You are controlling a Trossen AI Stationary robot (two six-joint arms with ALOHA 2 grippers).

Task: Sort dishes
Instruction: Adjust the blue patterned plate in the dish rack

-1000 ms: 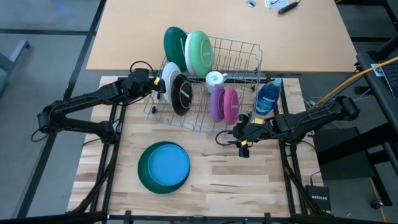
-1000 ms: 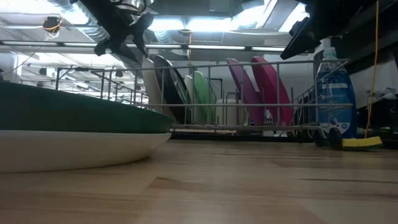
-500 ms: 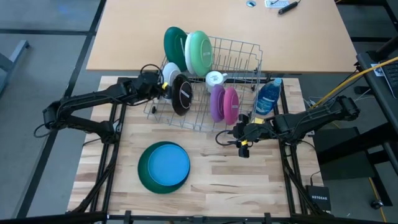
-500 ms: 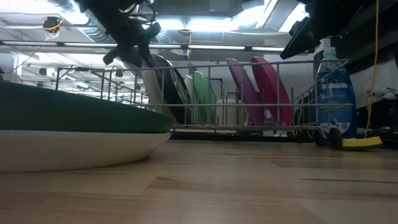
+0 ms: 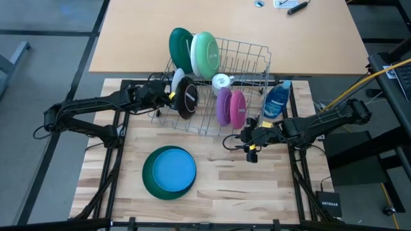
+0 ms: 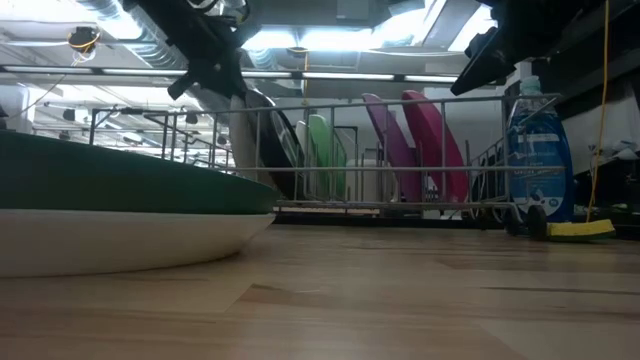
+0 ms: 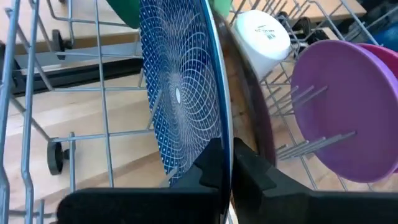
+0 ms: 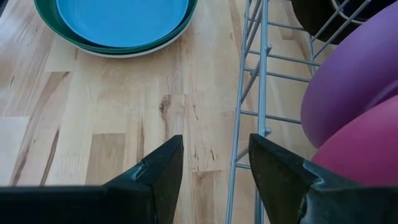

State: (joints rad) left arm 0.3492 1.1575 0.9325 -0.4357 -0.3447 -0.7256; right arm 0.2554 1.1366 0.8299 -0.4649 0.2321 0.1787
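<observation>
A wire dish rack (image 5: 247, 61) holds the dishes upright on edge: a dark green plate (image 5: 180, 43), a light green plate (image 5: 206, 54), a blue-and-white patterned plate (image 7: 180, 93), a black plate (image 5: 188, 98), a purple one (image 5: 224, 106) and a pink one (image 5: 239, 108). My left gripper (image 5: 168, 96) is at the rack's left end, shut on the patterned plate. My right gripper (image 5: 249, 145) hangs open over the table by the rack's near right corner, with nothing between its fingers (image 8: 163, 165). My left gripper pinches the patterned plate's rim (image 7: 225, 134) between its two fingers (image 7: 208, 165), one on the patterned face and one on the back. It comes from the table's left, slanting down. The plate stands upright in the rack.
A blue plate on a larger green one (image 5: 169, 172) lies on the near left of the table. A white cup (image 5: 222, 81) sits in the rack. A blue soap bottle (image 5: 277, 101) and a yellow sponge (image 6: 580, 229) stand right of the rack. Bare wood lies near right.
My left gripper has moved toward the table's right and a little down into the rack's left end, and has shut on the patterned plate's rim. The right arm has kept still.
</observation>
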